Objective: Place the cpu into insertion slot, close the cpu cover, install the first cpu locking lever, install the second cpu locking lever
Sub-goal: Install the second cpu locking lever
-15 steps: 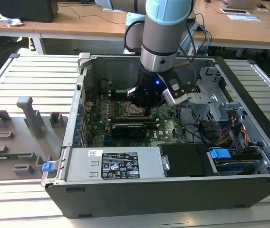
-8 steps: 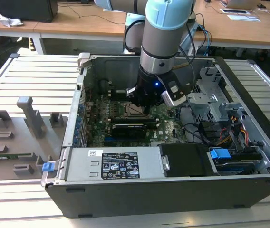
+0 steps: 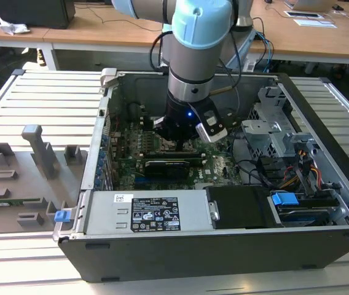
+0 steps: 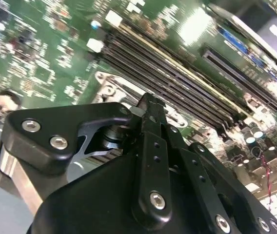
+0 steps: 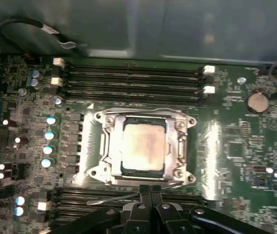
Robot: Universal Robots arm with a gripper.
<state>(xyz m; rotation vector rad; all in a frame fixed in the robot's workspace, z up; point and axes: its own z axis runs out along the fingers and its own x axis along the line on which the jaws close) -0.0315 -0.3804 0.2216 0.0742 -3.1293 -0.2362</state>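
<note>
Cpu (image 5: 143, 146) is sitting in the slot (image 5: 110, 146), cover (image 5: 175, 146) lying down over it, framing the chip. End effector (image 5: 149, 191) is pressing clenched fingertips at the socket's edge by a thin lever (image 5: 114, 197), likely latching it.

Exterior view: high, angled down on open black computer case (image 3: 223, 246). Both wrist views close above green motherboard (image 5: 226, 146), sharing long black memory slots (image 4: 177, 83).

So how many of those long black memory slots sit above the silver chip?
4 long black memory slots lie stacked side by side between the silver square chip and the grey case wall. More run beside the black gripper, partly hidden.
</note>
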